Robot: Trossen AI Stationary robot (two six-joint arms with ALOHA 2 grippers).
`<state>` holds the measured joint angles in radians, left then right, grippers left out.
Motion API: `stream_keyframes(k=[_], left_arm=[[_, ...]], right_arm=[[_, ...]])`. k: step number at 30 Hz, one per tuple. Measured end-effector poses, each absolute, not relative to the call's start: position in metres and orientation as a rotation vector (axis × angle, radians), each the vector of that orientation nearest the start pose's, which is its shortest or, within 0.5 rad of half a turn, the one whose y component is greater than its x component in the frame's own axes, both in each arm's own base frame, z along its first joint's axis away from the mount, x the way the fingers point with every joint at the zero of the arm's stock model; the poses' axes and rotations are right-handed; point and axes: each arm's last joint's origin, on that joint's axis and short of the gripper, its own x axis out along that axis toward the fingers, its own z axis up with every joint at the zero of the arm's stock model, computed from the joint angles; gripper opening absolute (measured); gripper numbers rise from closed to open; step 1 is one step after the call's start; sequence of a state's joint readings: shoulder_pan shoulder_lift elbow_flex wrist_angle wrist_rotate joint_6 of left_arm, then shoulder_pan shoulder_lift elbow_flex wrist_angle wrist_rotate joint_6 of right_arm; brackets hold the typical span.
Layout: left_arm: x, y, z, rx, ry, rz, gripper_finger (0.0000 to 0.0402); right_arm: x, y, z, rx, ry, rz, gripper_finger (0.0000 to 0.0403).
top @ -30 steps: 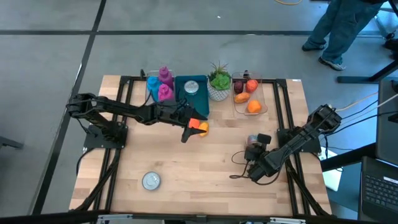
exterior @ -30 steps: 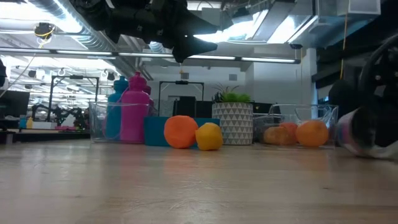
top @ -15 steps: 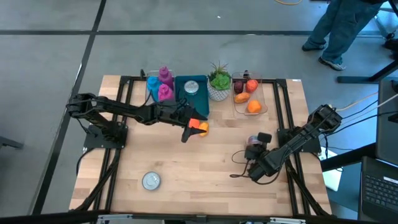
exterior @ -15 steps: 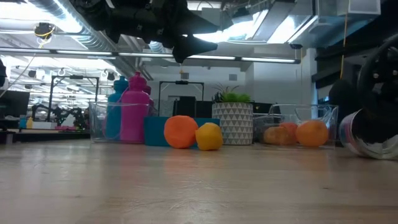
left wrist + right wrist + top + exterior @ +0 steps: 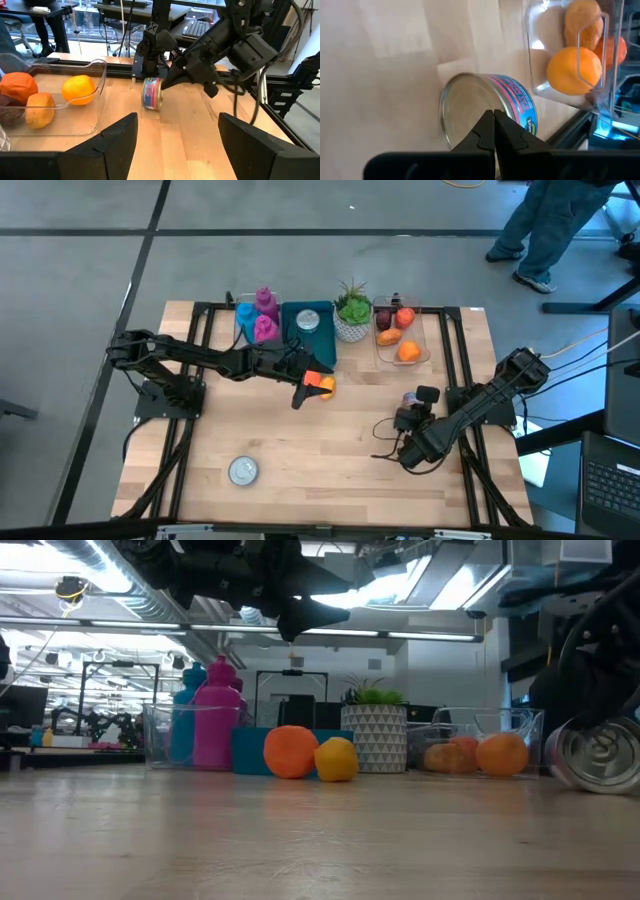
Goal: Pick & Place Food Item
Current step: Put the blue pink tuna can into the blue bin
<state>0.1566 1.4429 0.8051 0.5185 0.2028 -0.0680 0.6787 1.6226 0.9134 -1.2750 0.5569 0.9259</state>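
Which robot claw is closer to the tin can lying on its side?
Right. The right claw is shut just beside the can, while the left claw is open over the two fruits mid-table.

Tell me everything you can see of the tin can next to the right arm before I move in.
The tin can is a short metal tin lying on its side on the wooden table, its shiny ribbed end facing the right claw. A pink and blue paper label wraps its wall. It lies near the table's right side, on the operator's side of the clear fruit tray and apart from it. The right claw's fingers are shut in front of it, not around it; whether they touch it is unclear.
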Motion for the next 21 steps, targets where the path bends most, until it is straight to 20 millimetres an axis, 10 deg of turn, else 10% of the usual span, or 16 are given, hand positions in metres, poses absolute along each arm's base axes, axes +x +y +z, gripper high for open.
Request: stream_keyframes(k=[10, 21], left_arm=[[0.311, 0.04, 0.253, -0.094, 0.149, -0.05, 0.0267], [0.312, 0.037, 0.253, -0.092, 0.156, -0.059, 0.0267]], right_arm=[[0.18, 0.117, 0.165, -0.421, 1.399, -0.656, 0.0005], [0.171, 0.134, 0.25, -0.148, 1.023, -0.535, 0.0014]])
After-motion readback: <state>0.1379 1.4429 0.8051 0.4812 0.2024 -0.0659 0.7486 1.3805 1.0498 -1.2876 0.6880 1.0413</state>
